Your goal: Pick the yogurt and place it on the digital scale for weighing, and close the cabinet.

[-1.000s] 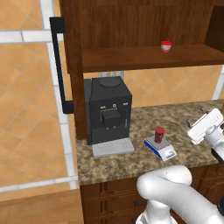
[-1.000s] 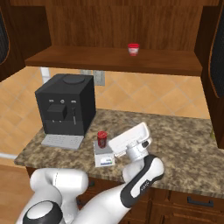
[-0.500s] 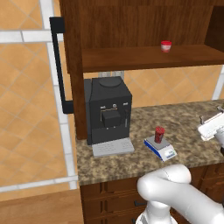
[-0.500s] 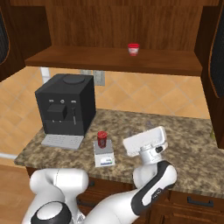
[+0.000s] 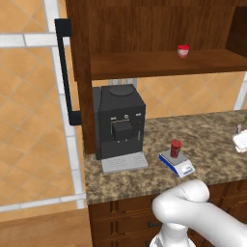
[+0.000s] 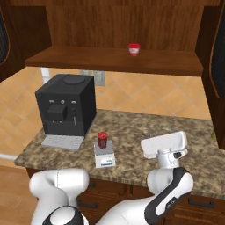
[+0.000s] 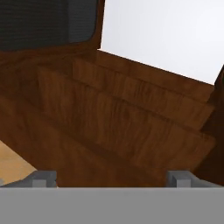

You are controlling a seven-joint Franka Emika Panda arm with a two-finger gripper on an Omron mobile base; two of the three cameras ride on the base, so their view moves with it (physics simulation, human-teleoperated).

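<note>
Yogurt (image 5: 175, 147), one small dark red cup, stands upright on top of the one digital scale (image 5: 178, 164), which sits on the granite counter (image 6: 132, 127) just right of the one black coffee machine (image 5: 119, 123). One white cup with a red top (image 6: 134, 48) rests on the cabinet (image 6: 114, 59) shelf above. Cabinet doors stand open, one black bar handle (image 5: 65, 72) showing at the left. The gripper (image 7: 111, 178) shows two finger tips set wide apart with nothing between them, facing dark wood. Compared with a second ago, the hand (image 6: 165, 145) has swung away from the scale toward the right end of the counter; the cups have not moved.
</note>
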